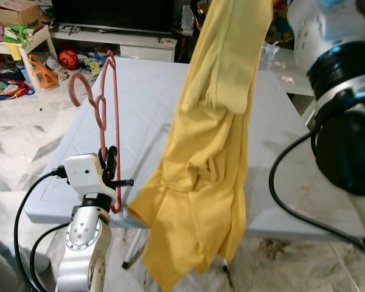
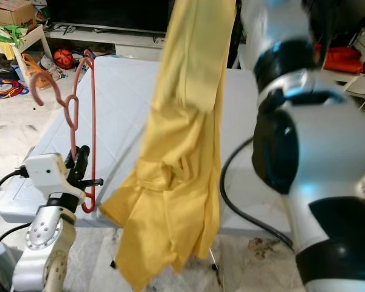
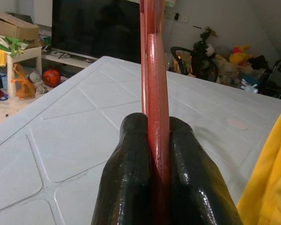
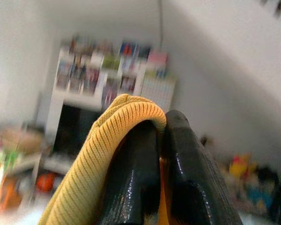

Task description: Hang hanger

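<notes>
a big pale grey table [image 1: 170, 97] takes up the middle of the frame, with a tv unit [image 1: 118, 36] and scattered toys [image 1: 45, 70] along the upper left. a yellow shirt [image 1: 210, 158] drapes from the top centre down past the table's front edge, its ribbed collar pinched tight between the right gripper [image 4: 160, 140] fingers. smallest is the red hanger [image 1: 106, 115], standing upright at left of centre with its hook curling toward the upper left, and the left gripper [image 3: 158, 136] is clamped on its lower part.
</notes>
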Robot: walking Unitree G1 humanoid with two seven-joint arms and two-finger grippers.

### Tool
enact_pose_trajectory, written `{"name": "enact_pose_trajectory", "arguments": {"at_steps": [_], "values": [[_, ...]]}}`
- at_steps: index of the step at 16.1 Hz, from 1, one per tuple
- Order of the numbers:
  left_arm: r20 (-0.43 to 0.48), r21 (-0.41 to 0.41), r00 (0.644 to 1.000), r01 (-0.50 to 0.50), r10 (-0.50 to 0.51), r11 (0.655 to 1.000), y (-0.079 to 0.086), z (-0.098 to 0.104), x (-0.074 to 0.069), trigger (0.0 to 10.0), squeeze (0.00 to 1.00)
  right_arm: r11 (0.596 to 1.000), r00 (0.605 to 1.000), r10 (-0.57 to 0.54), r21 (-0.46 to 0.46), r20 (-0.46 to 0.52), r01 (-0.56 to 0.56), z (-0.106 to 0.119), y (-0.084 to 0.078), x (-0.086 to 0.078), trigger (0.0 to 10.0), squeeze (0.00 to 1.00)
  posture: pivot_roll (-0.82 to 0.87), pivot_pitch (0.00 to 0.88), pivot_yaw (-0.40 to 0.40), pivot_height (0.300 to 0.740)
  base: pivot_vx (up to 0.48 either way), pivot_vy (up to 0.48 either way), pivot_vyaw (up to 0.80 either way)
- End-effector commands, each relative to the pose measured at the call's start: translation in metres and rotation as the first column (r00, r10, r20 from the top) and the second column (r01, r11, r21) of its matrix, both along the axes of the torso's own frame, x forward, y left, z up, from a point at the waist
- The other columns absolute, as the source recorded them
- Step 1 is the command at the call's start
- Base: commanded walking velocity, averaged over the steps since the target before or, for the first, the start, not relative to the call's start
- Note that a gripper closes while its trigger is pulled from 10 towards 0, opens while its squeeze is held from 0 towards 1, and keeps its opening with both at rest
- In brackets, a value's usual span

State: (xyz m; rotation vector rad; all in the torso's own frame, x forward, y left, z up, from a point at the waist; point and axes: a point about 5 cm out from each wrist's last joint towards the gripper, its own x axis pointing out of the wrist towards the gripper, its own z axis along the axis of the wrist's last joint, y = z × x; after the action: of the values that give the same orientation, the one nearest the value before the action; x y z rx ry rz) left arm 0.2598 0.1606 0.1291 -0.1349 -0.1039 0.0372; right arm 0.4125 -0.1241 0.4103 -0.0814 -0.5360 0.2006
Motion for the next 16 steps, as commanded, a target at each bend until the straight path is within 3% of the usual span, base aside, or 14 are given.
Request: {"name": "enact_pose_trajectory", "arguments": {"at_steps": [1, 2, 5, 7, 8, 10, 11, 12, 14, 15, 16], "values": [[-0.136, 0.016, 0.991, 0.007, -0.004, 1.000, -0.002, -0.027, -0.003, 10.0, 0.00, 0.997, 0.994, 0.019, -0.066, -0.112, -0.026, -0.031, -0.001, 0.008, 10.0, 0.00, 0.04, 0.000, -0.113, 0.740, 0.000, 0.000, 0.00], [-0.133, 0.039, 0.990, 0.047, -0.041, 0.998, -0.005, -0.026, -0.002, 10.0, 0.00, 0.974, 0.962, 0.013, -0.215, -0.272, -0.074, -0.086, -0.001, 0.014, 10.0, 1.00, 0.04, 0.000, -0.101, 0.740, 0.000, 0.000, 0.00], [-0.159, 0.060, 0.986, 0.060, -0.050, 0.996, 0.001, -0.033, -0.004, 10.0, 0.00, 0.893, 0.886, 0.009, -0.396, -0.464, -0.216, -0.161, -0.012, 0.010, 10.0, 1.00, 0.02, 0.000, -0.076, 0.740, 0.000, 0.000, 0.00], [-0.167, 0.066, 0.984, 0.067, -0.055, 0.996, 0.002, -0.036, -0.005, 10.0, 0.00, 0.857, 0.853, -0.009, -0.444, -0.521, -0.263, -0.182, -0.020, 0.006, 10.0, 1.00, 0.01, 0.000, -0.062, 0.740, 0.000, 0.000, 0.00], [-0.180, 0.103, 0.980, 0.099, -0.079, 0.990, -0.003, -0.040, -0.004, 10.0, 0.00, 0.895, 0.784, -0.044, -0.373, -0.620, -0.244, -0.219, -0.041, -0.002, 10.0, 1.00, 0.01, 0.000, -0.058, 0.740, 0.000, 0.000, 0.00], [-0.179, 0.105, 0.980, 0.103, -0.084, 0.989, -0.004, -0.040, -0.005, 10.0, 0.00, 0.910, 0.740, -0.028, -0.323, -0.672, -0.260, -0.243, -0.049, -0.011, 10.0, 1.00, 0.01, 0.000, -0.055, 0.740, 0.000, 0.000, 0.00], [-0.184, 0.105, 0.980, 0.101, -0.080, 0.989, -0.001, -0.041, -0.007, 10.0, 0.00, 0.906, 0.724, 0.006, -0.303, -0.690, -0.296, -0.253, -0.050, -0.016, 10.0, 1.00, 0.01, 0.000, -0.043, 0.740, 0.000, 0.000, 0.00], [-0.204, 0.116, 0.977, 0.093, -0.068, 0.989, 0.006, -0.046, -0.008, 10.0, 0.00, 0.861, 0.720, -0.006, -0.370, -0.694, -0.349, -0.271, -0.053, -0.026, 10.0, 1.00, 0.00, 0.000, -0.036, 0.740, 0.000, 0.000, 0.00], [-0.205, 0.114, 0.977, 0.085, -0.060, 0.990, 0.009, -0.047, -0.006, 10.0, 0.00, 0.881, 0.670, 0.006, -0.313, -0.742, -0.354, -0.289, -0.060, -0.034, 10.0, 1.00, 0.01, 0.000, -0.024, 0.740, 0.000, 0.000, 0.00], [-0.194, 0.118, 0.979, 0.086, -0.062, 0.989, 0.010, -0.043, -0.003, 10.0, 0.00, 0.855, 0.622, 0.094, -0.257, -0.777, -0.450, -0.302, -0.061, -0.046, 10.0, 1.00, 0.01, 0.000, -0.012, 0.740, 0.000, 0.000, 0.00], [-0.195, 0.121, 0.979, 0.087, -0.063, 0.989, 0.011, -0.043, -0.003, 10.0, 0.00, 0.829, 0.608, 0.132, -0.250, -0.783, -0.501, -0.306, -0.060, -0.051, 10.0, 1.00, 0.00, 0.000, -0.003, 0.740, 0.000, 0.000, 0.00]]}}
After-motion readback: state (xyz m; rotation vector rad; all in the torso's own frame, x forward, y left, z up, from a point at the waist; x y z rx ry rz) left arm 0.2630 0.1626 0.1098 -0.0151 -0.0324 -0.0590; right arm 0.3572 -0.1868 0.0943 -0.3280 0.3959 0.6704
